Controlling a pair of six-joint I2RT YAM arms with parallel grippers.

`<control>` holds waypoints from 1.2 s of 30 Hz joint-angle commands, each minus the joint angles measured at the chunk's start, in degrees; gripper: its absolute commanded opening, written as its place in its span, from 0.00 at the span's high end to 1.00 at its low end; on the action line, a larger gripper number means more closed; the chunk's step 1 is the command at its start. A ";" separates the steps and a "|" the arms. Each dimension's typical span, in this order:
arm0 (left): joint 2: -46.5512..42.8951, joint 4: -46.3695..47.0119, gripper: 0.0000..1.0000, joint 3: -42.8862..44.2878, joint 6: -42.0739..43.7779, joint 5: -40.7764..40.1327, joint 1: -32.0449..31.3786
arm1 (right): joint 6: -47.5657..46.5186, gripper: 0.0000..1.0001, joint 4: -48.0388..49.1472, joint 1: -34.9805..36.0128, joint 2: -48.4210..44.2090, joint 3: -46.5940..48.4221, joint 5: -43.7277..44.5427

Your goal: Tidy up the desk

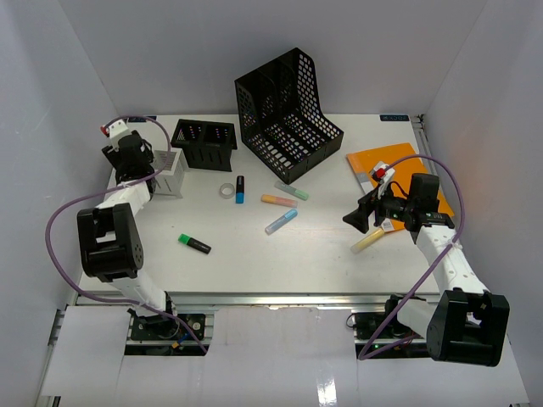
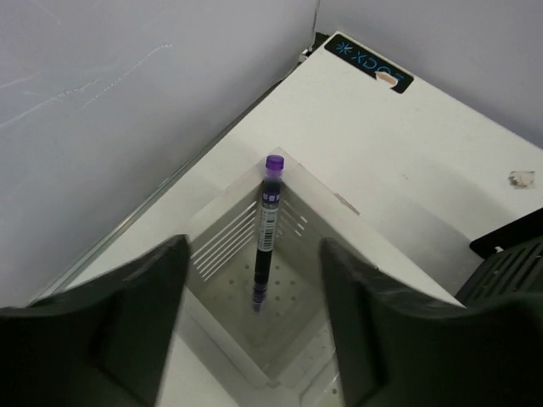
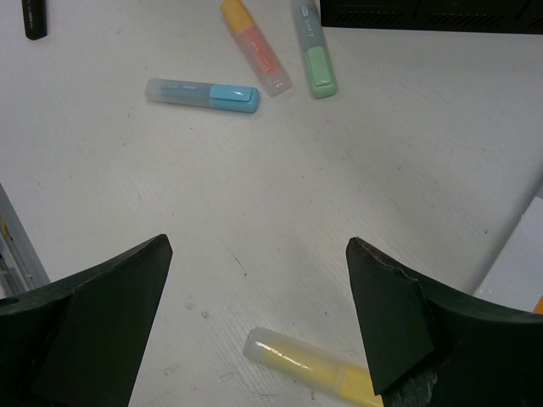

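On the white desk (image 1: 254,263) my left gripper (image 1: 151,167) hangs over a white slotted pen cup (image 1: 170,176) at the back left. In the left wrist view its jaws (image 2: 254,288) stand open, and a purple-capped pen (image 2: 267,229) leans upright inside the cup (image 2: 339,208), free of both fingers. My right gripper (image 1: 353,219) hovers open above a yellow highlighter (image 1: 367,240). In the right wrist view that highlighter (image 3: 314,369) lies below the gap (image 3: 257,250), untouched.
Blue (image 1: 281,221), orange (image 1: 278,201) and pale green (image 1: 291,191) highlighters lie mid-desk, beside a black-and-blue marker (image 1: 240,188) and a tape roll (image 1: 226,191). A green-and-black highlighter (image 1: 194,243) lies front left. A black mesh tray (image 1: 204,142), black magazine file (image 1: 288,114) and orange notebook (image 1: 399,174) stand behind.
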 commanded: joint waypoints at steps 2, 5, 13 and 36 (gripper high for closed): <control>-9.57 -5.48 0.09 0.20 -3.04 6.41 0.22 | -2.55 0.10 -0.64 -0.18 -0.35 -0.31 -2.31; -13.35 -9.44 0.03 -0.15 -3.61 11.58 0.17 | -4.94 0.10 -2.08 -0.18 -0.17 -0.31 -4.48; -29.88 -19.14 0.02 -6.43 -8.85 27.23 0.17 | -11.10 0.10 -5.78 0.26 1.56 -0.22 -6.15; -51.49 -43.65 0.02 -23.97 -23.84 33.66 0.26 | -11.46 0.02 -21.96 38.05 36.46 38.74 16.54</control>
